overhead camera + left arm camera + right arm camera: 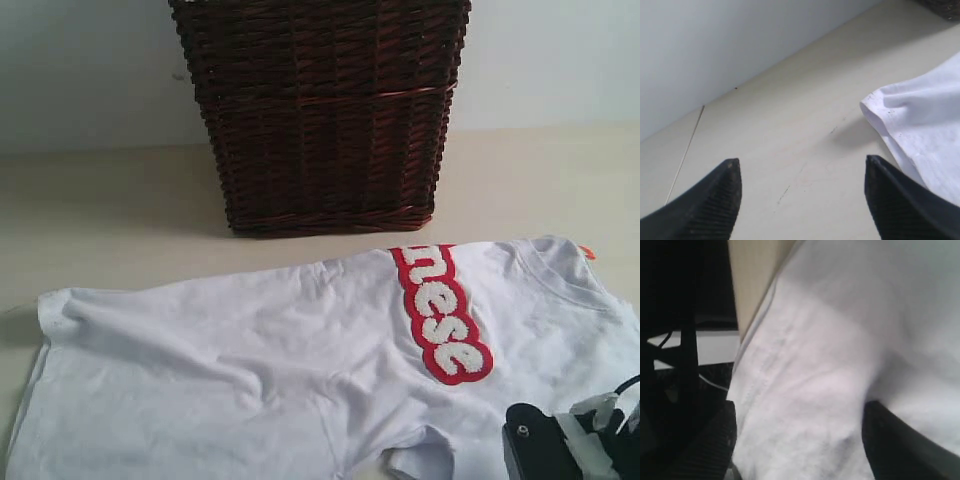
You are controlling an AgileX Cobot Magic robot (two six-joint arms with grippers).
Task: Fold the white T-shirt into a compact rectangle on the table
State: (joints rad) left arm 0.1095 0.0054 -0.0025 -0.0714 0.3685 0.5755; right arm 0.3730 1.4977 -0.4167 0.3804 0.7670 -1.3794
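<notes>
The white T-shirt (250, 350) lies spread and wrinkled across the table (100, 210), with its red-outlined lettering (445, 320) towards the right and a small orange tag (587, 252) at the collar. My right gripper (545, 440) sits at the shirt's near right edge. In the right wrist view it (799, 407) is open, its fingers set wide with the white T-shirt (830, 365) bunched between them. My left gripper (802, 161) is open over the bare table (790, 125), just beside a corner of the white T-shirt (930, 125). It is out of the exterior view.
A tall dark wicker basket (320, 110) stands behind the shirt at the back middle. A pale wall (80, 60) runs along the table's far edge. Bare table lies left and right of the basket.
</notes>
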